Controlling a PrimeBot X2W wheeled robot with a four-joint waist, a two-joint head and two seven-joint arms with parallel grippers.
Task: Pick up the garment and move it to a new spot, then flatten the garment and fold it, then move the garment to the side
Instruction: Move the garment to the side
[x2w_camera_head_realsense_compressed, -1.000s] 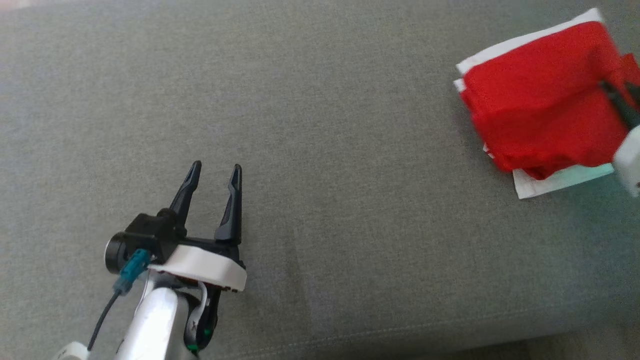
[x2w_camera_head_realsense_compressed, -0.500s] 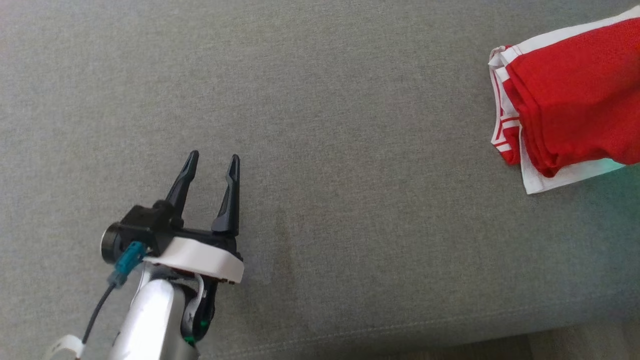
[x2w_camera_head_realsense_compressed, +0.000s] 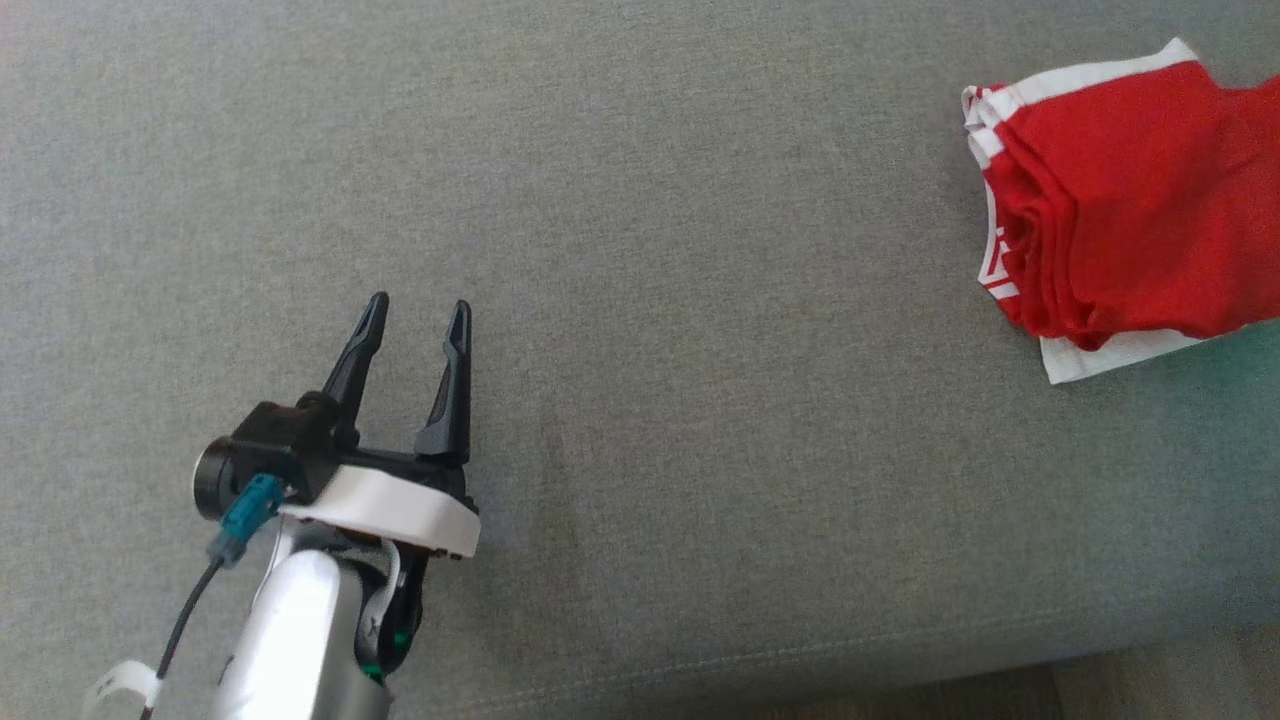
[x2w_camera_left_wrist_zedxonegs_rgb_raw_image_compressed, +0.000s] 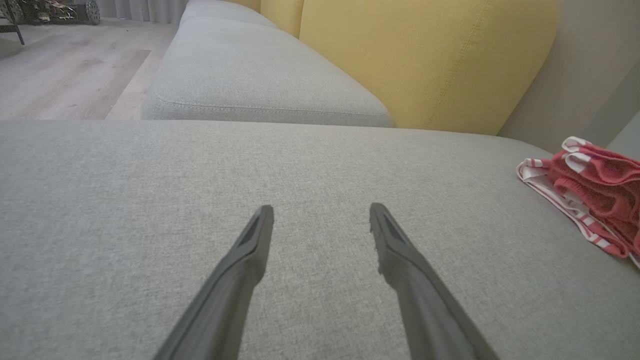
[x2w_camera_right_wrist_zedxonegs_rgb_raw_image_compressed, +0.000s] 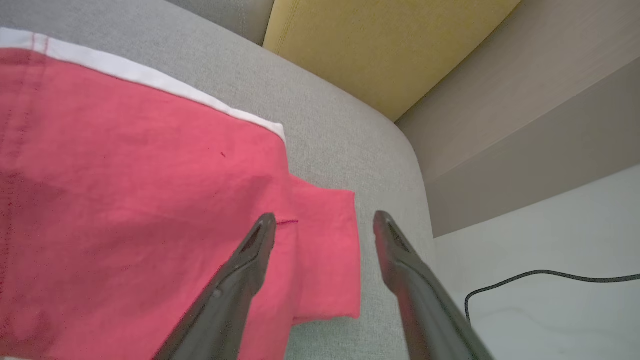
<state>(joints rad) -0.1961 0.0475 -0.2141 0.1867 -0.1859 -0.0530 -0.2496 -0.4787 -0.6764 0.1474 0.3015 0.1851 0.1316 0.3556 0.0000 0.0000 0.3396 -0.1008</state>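
Fingers (x2w_camera_right_wrist_zedxonegs_rgb_raw_image_compressed: 240, 272) of the right gripper (x2w_camera_right_wrist_zedxonegs_rgb_raw_image_compressed: 324, 217) stand spread over the folded red garment (x2w_camera_right_wrist_zedxonegs_rgb_raw_image_compressed: 125, 200), holding nothing; the left gripper (x2w_camera_head_realsense_compressed: 418, 302) gapes empty, well apart. The garment lies at the right end of the sofa cushion (x2w_camera_head_realsense_compressed: 640, 250), so the move aside seems finished; next, lift the right arm clear without snagging cloth

Red garment (x2w_camera_head_realsense_compressed: 1120, 200), white-trimmed; grey, perhaps flecked, sofa (x2w_camera_head_realsense_compressed: 700, 250).

A folded red garment (x2w_camera_head_realsense_compressed: 1130, 200) with white trim lay on the grey sofa seat (x2w_camera_head_realsense_compressed: 640, 250), close to its right edge, set back from the front edge.
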